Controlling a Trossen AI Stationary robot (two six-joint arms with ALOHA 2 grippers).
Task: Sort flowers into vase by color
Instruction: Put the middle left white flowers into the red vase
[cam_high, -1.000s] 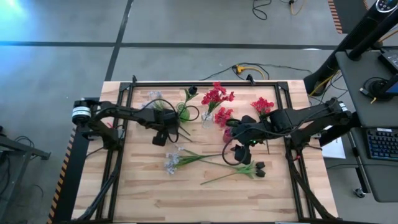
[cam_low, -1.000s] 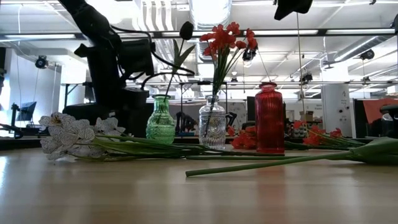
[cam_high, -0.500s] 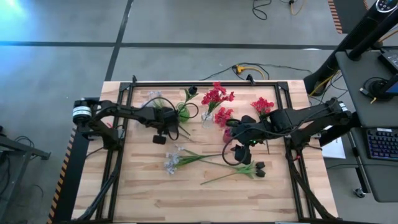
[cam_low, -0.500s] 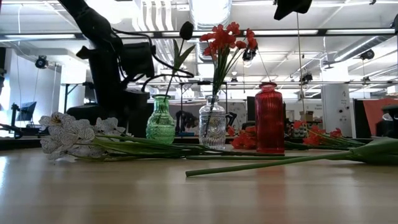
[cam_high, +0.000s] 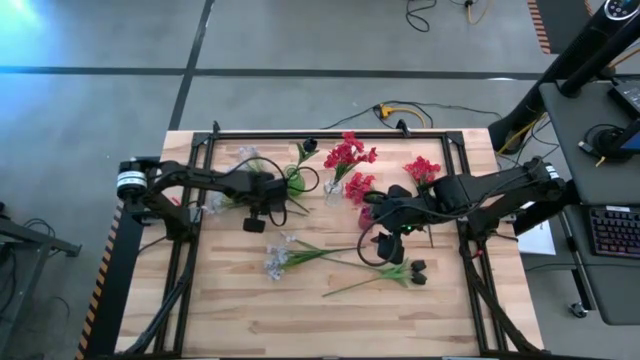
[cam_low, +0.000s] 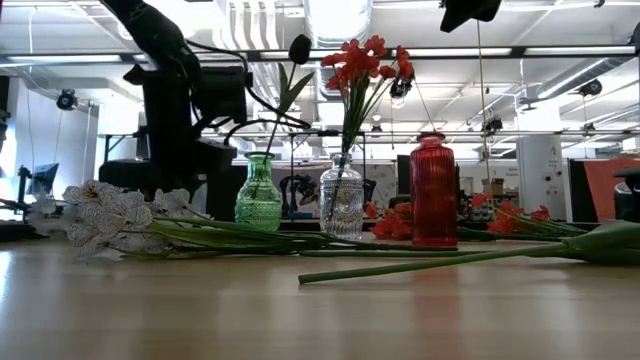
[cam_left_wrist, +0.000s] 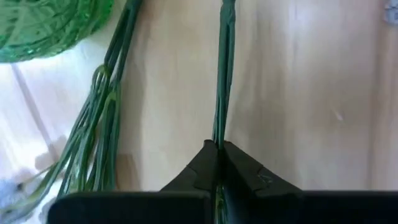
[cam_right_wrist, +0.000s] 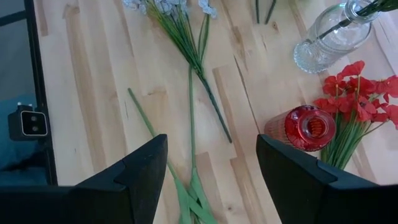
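Observation:
My left gripper (cam_high: 258, 216) points down at the table beside the green vase (cam_high: 293, 180) and is shut on a thin green stem (cam_left_wrist: 222, 81). Which blossoms this stem bears is hidden. A second bunch of stems (cam_left_wrist: 102, 124) lies next to it. The green vase holds a dark bud (cam_low: 299, 47). Red blossoms (cam_high: 348, 153) stand in the clear vase (cam_low: 341, 205). A pale spray (cam_high: 278, 258) and a dark-budded flower (cam_high: 412, 270) lie flat on the table. My right gripper (cam_right_wrist: 211, 186) hangs open above the red vase (cam_high: 367, 215). My left gripper pinches the single green stem (cam_left_wrist: 219, 140) between its two fingertips (cam_left_wrist: 202, 163). The fingers come from above, pointing steeply down, and lie across the stem. The stem runs on away from the fingers, flat on the wood.
Loose red sprays (cam_high: 422, 172) lie at the far right, behind the red vase. More pale blossoms (cam_high: 248, 155) rest near the far edge on the left. A black frame (cam_high: 330, 133) borders the table. Bare wood lies along the near edge (cam_high: 330, 325).
My left gripper has stayed in place, tipped a little steeper and shut on the green stem. A pale blossom has come into sight at the far left of the low view.

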